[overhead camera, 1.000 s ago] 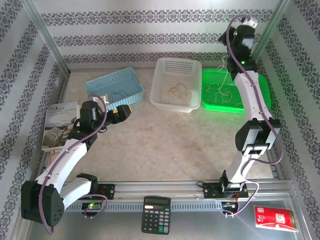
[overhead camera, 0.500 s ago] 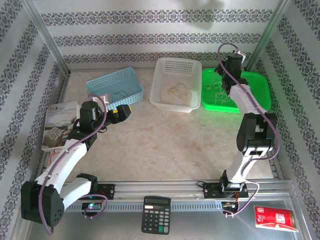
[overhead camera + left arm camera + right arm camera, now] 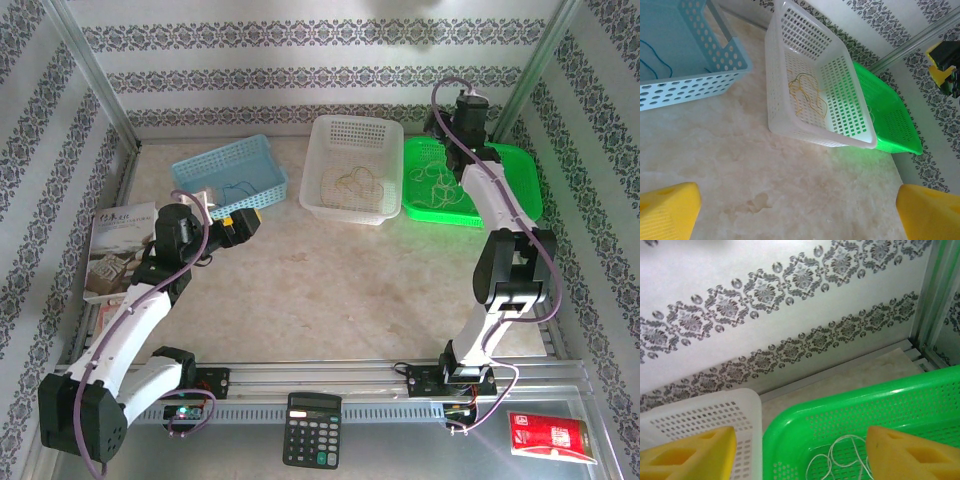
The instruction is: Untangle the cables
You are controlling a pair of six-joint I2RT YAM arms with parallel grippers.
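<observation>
The right jaws stand wide apart in the right wrist view, their yellow fingers (image 3: 690,455) at the lower left and lower right corners of the frame, with nothing clamped. The whitish cable (image 3: 839,458) lies below and between them at the bottom centre, on the floor of the green basket (image 3: 865,405). It is a very thin thread in a few loose, overlapping loops. In the top view this basket sits at the upper right of the surface (image 3: 330,280), and the right arm reaches over its far left corner.

The left jaws are also fully open and hold nothing. In the left wrist view their fingers (image 3: 667,212) sit in the bottom corners, over bare surface. Well ahead of them, mid-frame, the yellowish-tan cable (image 3: 807,95) lies in a loose tangle inside the white basket (image 3: 790,47). The blue cable (image 3: 652,57) curves across the floor of the blue basket (image 3: 695,85) at the upper left, well apart from the jaws. Each colour lies in its own basket.
</observation>
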